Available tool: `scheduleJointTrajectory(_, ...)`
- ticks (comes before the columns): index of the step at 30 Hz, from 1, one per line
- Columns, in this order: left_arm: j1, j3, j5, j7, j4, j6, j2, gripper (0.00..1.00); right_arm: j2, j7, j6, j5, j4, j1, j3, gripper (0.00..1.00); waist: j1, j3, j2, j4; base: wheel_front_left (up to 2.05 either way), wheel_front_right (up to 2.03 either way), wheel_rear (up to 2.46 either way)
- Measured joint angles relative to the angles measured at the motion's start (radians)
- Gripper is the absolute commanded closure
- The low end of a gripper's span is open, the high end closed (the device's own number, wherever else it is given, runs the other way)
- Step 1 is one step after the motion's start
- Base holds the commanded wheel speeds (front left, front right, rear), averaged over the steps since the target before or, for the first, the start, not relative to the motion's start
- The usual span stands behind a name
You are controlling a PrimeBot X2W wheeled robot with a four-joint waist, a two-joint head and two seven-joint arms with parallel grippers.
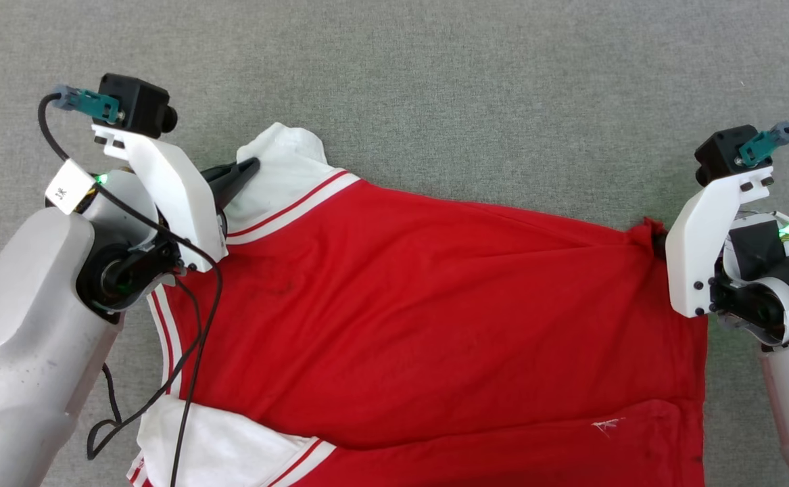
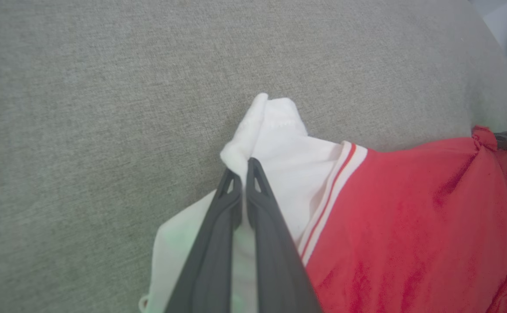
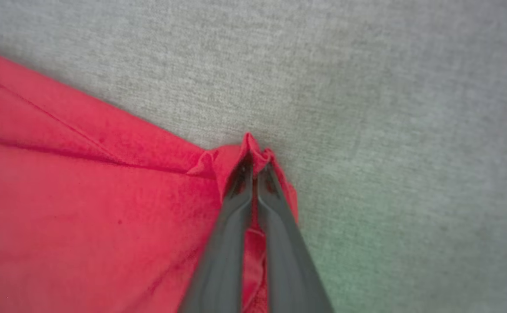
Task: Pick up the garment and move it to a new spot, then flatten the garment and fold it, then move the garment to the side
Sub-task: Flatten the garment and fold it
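holding the garment point(image 1: 435, 304) spread on the grey surface point(image 1: 435, 67), we have our left gripper point(image 2: 244, 167) pinched on a white sleeve corner point(image 2: 275, 126) and our right gripper point(image 3: 255, 167) clamped on a red hem corner point(image 3: 253, 148); flattening looks underway, folding and the side move remain.

A grey woven surface point(image 1: 435, 67) bears the garment point(image 1: 435, 304), red with white sleeves.

Pale grey forearms point(image 1: 15, 352) carry white brackets point(image 1: 171, 189) (black-screwed), black cameras point(image 1: 134, 101), teal plugs point(image 1: 93, 103) and black cables point(image 1: 40, 122).
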Motion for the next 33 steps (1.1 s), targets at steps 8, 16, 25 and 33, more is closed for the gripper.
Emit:
scheduleJointTrajectory(8, 0.009, 0.01, -0.015, -0.077, 0.01, -0.001, 0.01, 1.0, 0.024, -0.109, 0.0, -0.016, -0.061, -0.005, -0.074, 1.0, 0.0, -0.04, 0.0, 0.006, 0.0, 0.0, 0.0)
scheduleJointTrajectory(16, 0.16, 0.034, -0.04, -0.167, -0.045, 0.018, 0.04, 1.0, 0.067, -0.17, 0.0, -0.04, -0.182, 0.132, -0.152, 1.0, -0.0001, -0.125, 0.0, 0.019, 0.0, 0.0, 0.0)
scheduleJointTrajectory(25, 0.472, 0.045, -0.114, -0.221, -0.173, 0.111, 0.06, 1.0, 0.113, -0.225, 0.0, -0.046, -0.252, 0.378, -0.191, 1.0, -0.0002, -0.233, 0.0, 0.044, 0.0, 0.0, 0.0)
scheduleJointTrajectory(33, 0.674, 0.04, -0.178, -0.228, -0.216, 0.172, 0.058, 1.0, 0.165, -0.289, 0.0, -0.027, -0.229, 0.527, -0.236, 1.0, -0.0003, -0.292, 0.0001, 0.068, 0.0, 0.0, 0.0)
